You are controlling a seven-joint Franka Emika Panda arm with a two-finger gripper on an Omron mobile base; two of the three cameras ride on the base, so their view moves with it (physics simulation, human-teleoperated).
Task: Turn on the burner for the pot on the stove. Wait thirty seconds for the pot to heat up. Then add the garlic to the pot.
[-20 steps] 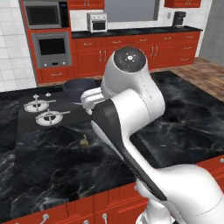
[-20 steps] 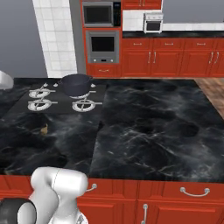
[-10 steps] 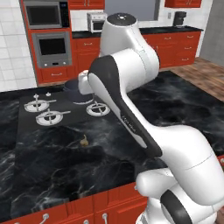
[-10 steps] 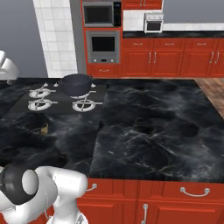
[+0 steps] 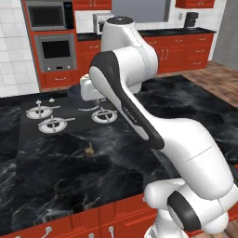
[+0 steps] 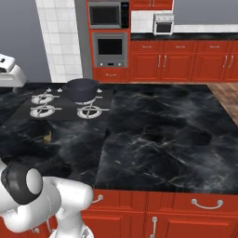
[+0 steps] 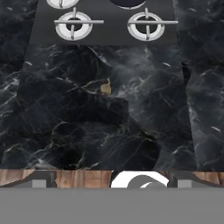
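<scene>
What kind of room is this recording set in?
A home-style kitchen, rendered in simulation. A black glass stove with gas burners is set into a black marble island counter, a dark pot sits on it, and red cabinets with a built-in wall oven line the back wall.

black marble counter (image 6: 162,139), red cabinets (image 6: 186,60), wall oven (image 6: 109,49), microwave (image 6: 106,14)

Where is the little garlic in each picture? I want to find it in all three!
Left base view: the garlic lies on the black marble counter, left of middle, in front of the stove.
Right base view: garlic at the left, below the burners.
Hand view: garlic near the middle.
Shared landmark: the stove's nearest burners, just beyond it.
</scene>
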